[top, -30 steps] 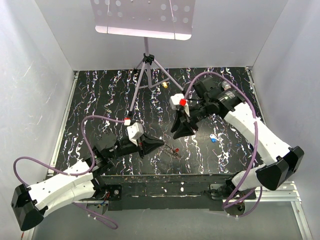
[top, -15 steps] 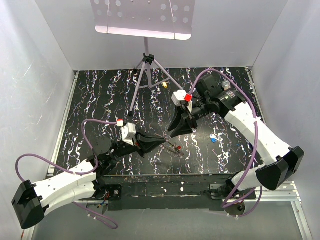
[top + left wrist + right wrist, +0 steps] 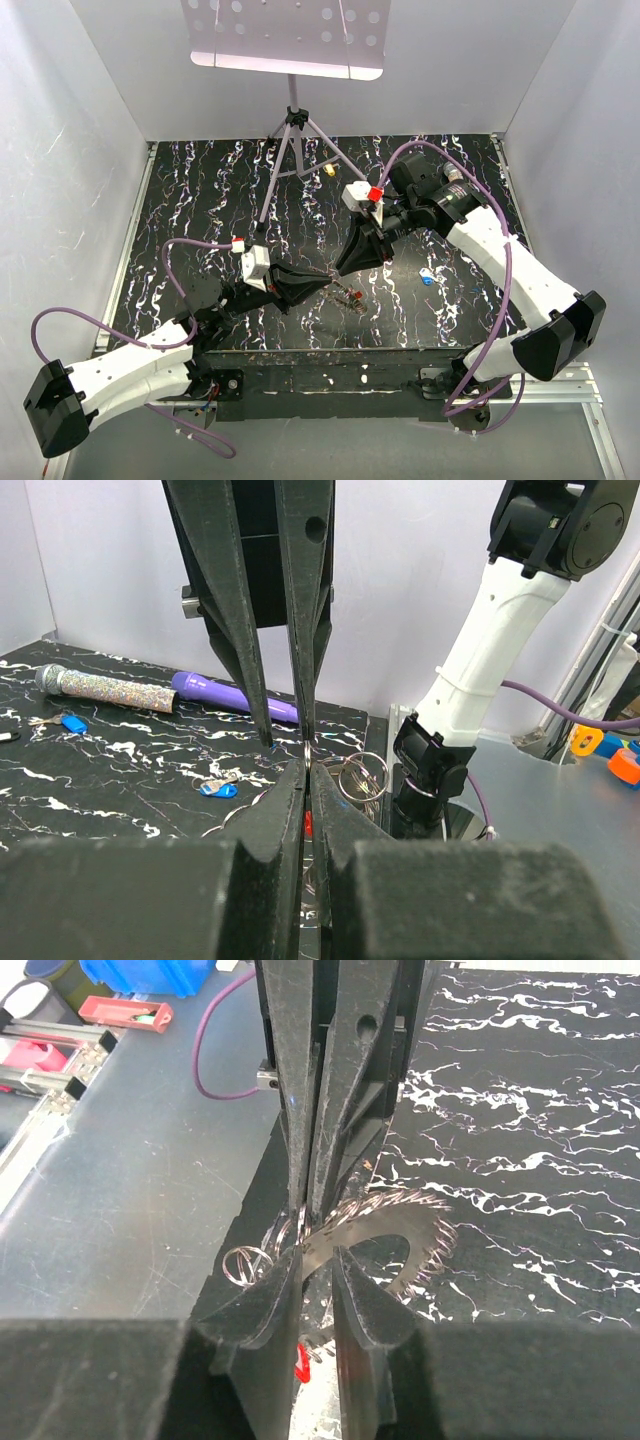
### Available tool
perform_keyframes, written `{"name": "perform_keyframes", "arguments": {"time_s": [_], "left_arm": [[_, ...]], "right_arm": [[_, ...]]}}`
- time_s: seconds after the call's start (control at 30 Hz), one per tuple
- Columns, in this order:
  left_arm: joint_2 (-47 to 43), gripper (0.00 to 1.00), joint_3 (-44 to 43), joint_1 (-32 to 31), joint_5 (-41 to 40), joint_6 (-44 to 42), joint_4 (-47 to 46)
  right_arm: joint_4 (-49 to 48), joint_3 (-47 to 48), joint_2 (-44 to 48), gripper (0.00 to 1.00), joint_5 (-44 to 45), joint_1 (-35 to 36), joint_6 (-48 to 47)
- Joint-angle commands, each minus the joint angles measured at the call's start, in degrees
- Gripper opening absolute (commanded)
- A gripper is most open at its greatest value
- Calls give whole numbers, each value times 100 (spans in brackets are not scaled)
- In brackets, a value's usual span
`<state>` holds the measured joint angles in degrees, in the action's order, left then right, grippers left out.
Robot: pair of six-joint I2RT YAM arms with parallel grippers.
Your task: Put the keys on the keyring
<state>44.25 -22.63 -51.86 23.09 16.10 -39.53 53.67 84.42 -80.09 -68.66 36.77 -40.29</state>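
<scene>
Both my grippers have drawn together since a second ago; their tips now meet over the near middle of the table (image 3: 200, 200).
- Left gripper (image 3: 327, 283): clenched on the keyring (image 3: 375, 1222), with a thin edge of it pinched between the pads.
- Keyring: a jagged grey loop between my two tools, with smaller plain rings (image 3: 245, 1262) bunched at one side.
- Right gripper (image 3: 343, 270): fingers a little apart, straddling the loop's band just beside my left tips.
- Keys: the yellow-headed key (image 3: 329, 170) lies far back by the tripod stand (image 3: 292, 120). The red key head (image 3: 300, 1360) is close under the loop and mostly hidden by my right finger; I cannot tell whether it is threaded. The blue-headed key (image 3: 427, 279) lies on the table to the right, apart from the loop.
- Glittery tube (image 3: 105, 688) and purple tube (image 3: 230, 695): seen best from my left wrist, lying together.
</scene>
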Motion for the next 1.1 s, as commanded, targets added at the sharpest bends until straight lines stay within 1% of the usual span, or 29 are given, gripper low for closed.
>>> {"name": "perform_keyframes", "arguments": {"time_s": [0.0,0.47,1.07], "left_arm": [[-4,0,-171,18,-77,-1,-284],[-30,0,-180,18,-147,-28,-248],[-57,0,-189,26,-200,-37,-257]], "right_arm": [[-120,-66,73,25,-305,40,39],[-93,-128,55,24,-297,93,-31],[-217,-163,-32,21,-121,181,127]]}}
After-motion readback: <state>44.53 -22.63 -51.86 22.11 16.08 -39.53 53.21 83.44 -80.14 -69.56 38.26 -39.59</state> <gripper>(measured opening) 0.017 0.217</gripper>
